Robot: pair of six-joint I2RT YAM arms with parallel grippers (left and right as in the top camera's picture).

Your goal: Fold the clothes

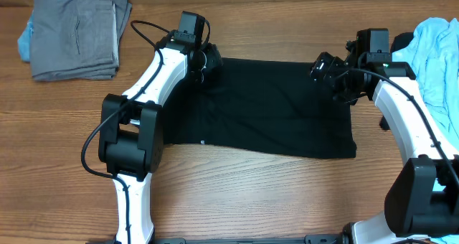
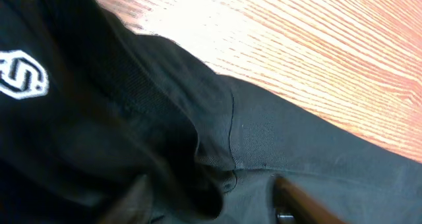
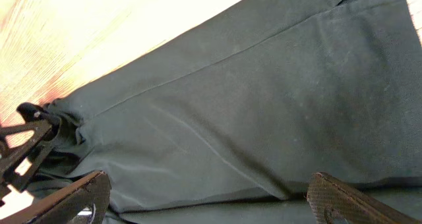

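The left gripper (image 1: 208, 62) is down on the far edge of the black shirt (image 1: 272, 115), nosed into a bunched ridge of cloth. From its wrist camera the fingers are too dark and blurred for me to tell whether they have a hold or stand apart. The right gripper (image 1: 326, 72) is plainly spread wide, a finger on either side. It hovers just over the other far corner with nothing in it.

I'd judge the step to be pinching both far corners so that edge can be carried toward the near one. To do it well, both should bite the same layers right at the hem. The right should also settle onto the cloth and grip before either lifts, or the shirt will drag skewed across the table (image 1: 251, 201).

The shirt lies flat between the two grippers, running from under them back toward the arm bases. A seam (image 2: 232, 138) runs just ahead of the left gripper, and a small white logo (image 2: 23, 76) sits off to its side.
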